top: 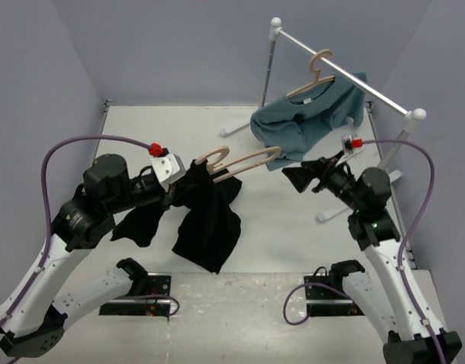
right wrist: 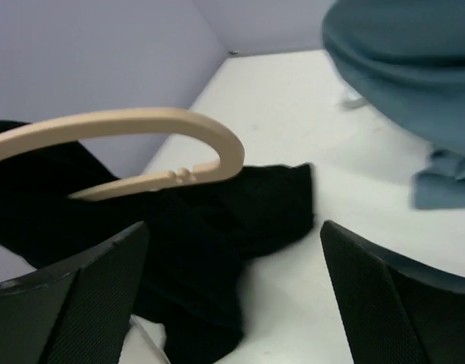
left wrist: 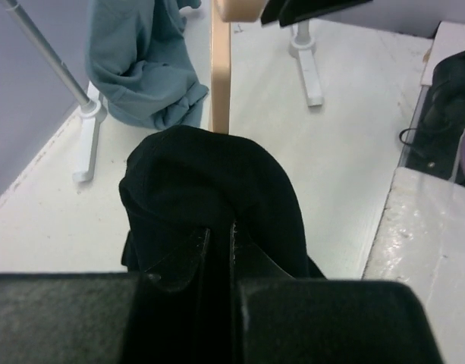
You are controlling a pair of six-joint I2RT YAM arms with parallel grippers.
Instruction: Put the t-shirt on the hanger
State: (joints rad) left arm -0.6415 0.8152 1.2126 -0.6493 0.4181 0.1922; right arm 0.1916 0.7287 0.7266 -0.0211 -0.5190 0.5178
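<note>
- Black t-shirt (top: 205,220) bunched over one end of the wooden hanger (top: 243,161), rest dangling above the table (top: 141,129).
- Hanger airborne, long axis running from left gripper (top: 185,180) toward right gripper (top: 295,177); bare end points right.
- Left fingers clamped on fabric; right fingers wide apart, holding nothing.
- Step: threading. Next, I reckon: right takes the bare end, then fabric gets pulled along.

Even, bright light is supplied from above; only faint, soft shadows are cast on the table (top: 278,227). Fold detail is lost in the black t-shirt (top: 205,220). In the left wrist view the left fingers (left wrist: 331,318) are rendered dark and blurred at the near edge, and mild glare is seen on the panel (left wrist: 429,250) at right. In the right wrist view the right fingers (right wrist: 391,303) and the teal shirt (right wrist: 406,68) are defocused.
</note>
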